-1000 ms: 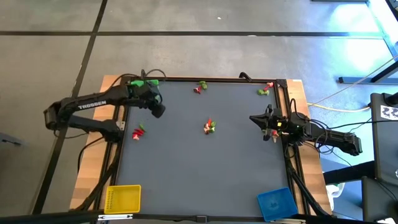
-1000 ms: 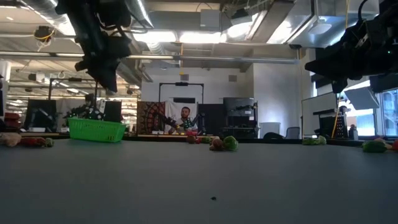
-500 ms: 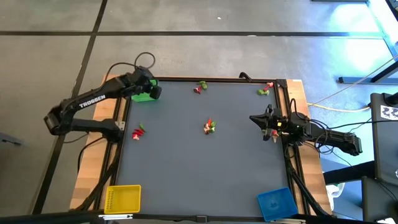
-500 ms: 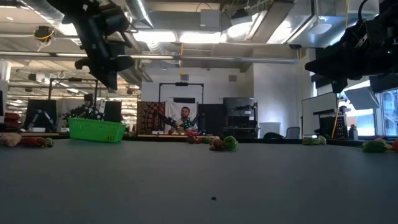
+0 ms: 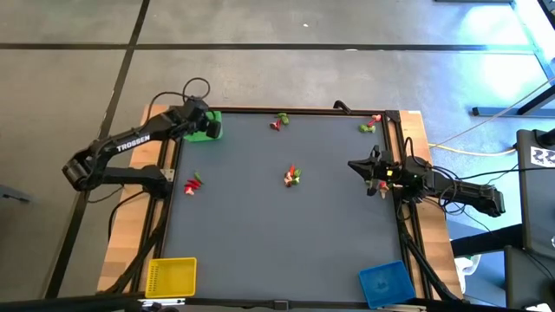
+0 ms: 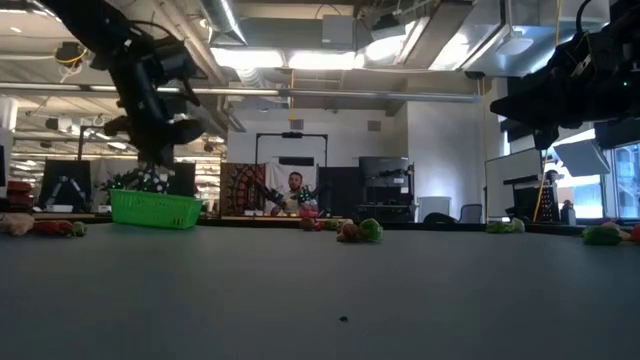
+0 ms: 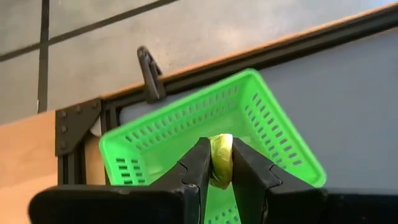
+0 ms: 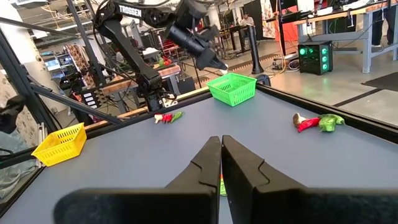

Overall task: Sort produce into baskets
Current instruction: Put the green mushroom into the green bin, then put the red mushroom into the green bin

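Note:
My left gripper (image 7: 217, 149) is shut on a small yellow-green produce piece (image 7: 221, 160) and hangs over the bright green basket (image 7: 180, 115). That basket stands at the table's far left corner (image 5: 208, 128); in the low view the gripper (image 6: 150, 165) is just above it (image 6: 155, 208). My right gripper (image 5: 354, 165) rests shut at the table's right edge, holding nothing (image 8: 221, 143). Loose produce lies in small clusters: mid-table (image 5: 293, 176), near the left edge (image 5: 192, 183), and at the far edge (image 5: 279, 120) (image 5: 370, 126). My left gripper pinches the yellow-green piece by its two sides (image 7: 214, 163) between its two fingers. The fingers slant down from the table's left side. The piece is lifted clear, above the inside of the green basket.
A yellow basket (image 5: 171, 276) stands at the near left corner and a blue basket (image 5: 384, 282) at the near right corner. A black frame rail (image 5: 303, 111) runs round the grey mat, with a clamp by the green basket (image 7: 148, 68).
My left gripper has swung toward the table's far left corner, from over the mat to above the green basket. It has sunk a little and tipped further downward.

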